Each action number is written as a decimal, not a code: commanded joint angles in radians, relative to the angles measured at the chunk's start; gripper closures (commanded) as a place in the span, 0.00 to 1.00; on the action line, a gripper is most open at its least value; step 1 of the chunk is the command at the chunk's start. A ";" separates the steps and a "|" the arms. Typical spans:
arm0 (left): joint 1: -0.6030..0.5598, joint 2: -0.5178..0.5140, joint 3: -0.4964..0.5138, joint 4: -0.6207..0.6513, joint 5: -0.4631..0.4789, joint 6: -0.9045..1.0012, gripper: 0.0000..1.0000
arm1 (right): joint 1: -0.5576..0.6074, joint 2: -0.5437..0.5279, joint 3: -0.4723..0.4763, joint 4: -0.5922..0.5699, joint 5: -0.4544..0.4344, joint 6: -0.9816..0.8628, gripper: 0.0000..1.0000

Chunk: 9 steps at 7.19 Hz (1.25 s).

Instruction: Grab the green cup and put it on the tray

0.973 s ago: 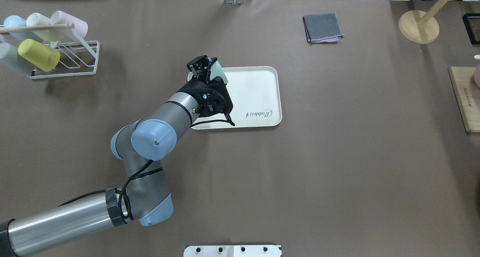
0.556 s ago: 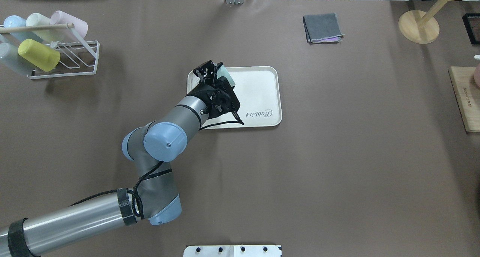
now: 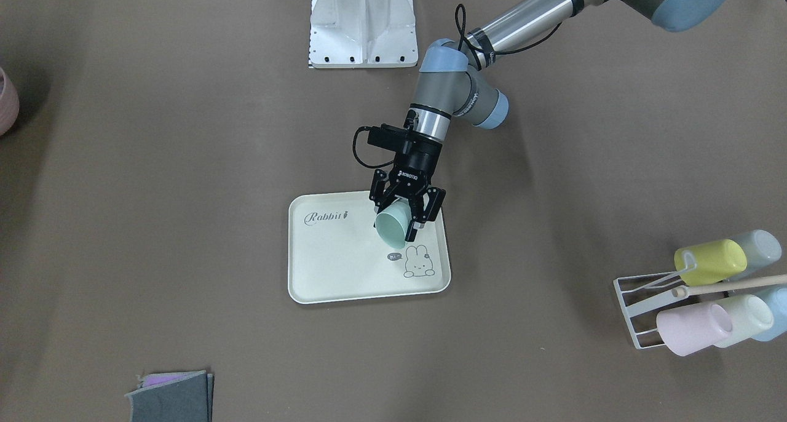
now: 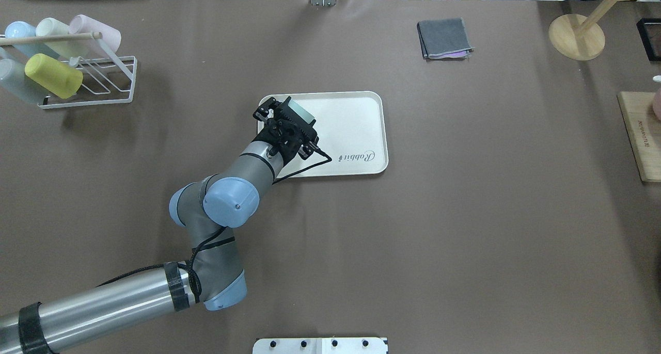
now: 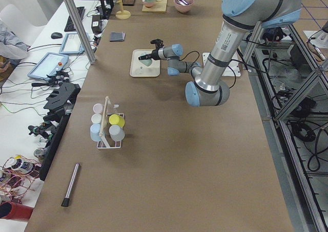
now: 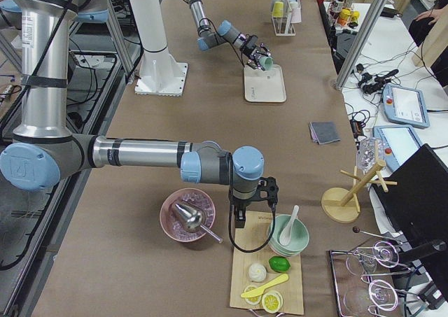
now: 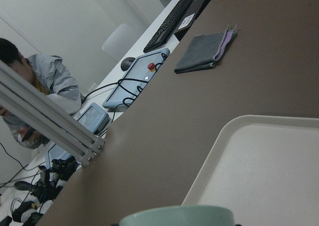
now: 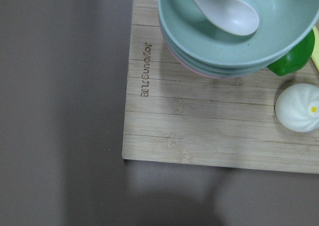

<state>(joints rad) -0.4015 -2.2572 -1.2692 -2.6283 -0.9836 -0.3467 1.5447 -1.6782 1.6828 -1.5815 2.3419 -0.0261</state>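
Observation:
My left gripper (image 3: 398, 220) is shut on the green cup (image 3: 390, 230), a mint tumbler. It holds the cup tilted, mouth turned away from the robot, low over the cream tray (image 3: 335, 274), near the bunny drawing. In the overhead view the gripper (image 4: 288, 117) covers most of the cup (image 4: 303, 115) at the tray's (image 4: 356, 122) left end. The left wrist view shows the cup's rim (image 7: 177, 216) and the tray (image 7: 269, 171). I cannot tell whether the cup touches the tray. My right gripper (image 6: 253, 203) hangs over a wooden board; it is open.
A white wire rack (image 4: 111, 83) at the far left holds several cups, one yellow (image 4: 54, 75). A folded grey cloth (image 4: 444, 38) lies far beyond the tray. The wooden board (image 8: 199, 131) carries stacked bowls (image 8: 234, 31), a spoon and food. A pink bowl (image 6: 187, 215) stands beside it.
The left gripper has turned at the wrist and come down and back toward the tray's left end, still holding the green cup. The elbow has shifted right.

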 commanded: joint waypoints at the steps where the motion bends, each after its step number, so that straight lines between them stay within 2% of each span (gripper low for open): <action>1: 0.003 -0.030 0.002 -0.010 0.022 -0.121 0.25 | 0.000 0.000 0.000 0.000 -0.001 0.000 0.00; 9: 0.004 -0.021 0.008 -0.026 0.028 -0.126 0.22 | 0.000 0.000 0.000 0.000 0.001 0.000 0.00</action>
<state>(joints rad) -0.3973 -2.2803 -1.2628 -2.6550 -0.9557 -0.4742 1.5447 -1.6782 1.6828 -1.5815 2.3424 -0.0261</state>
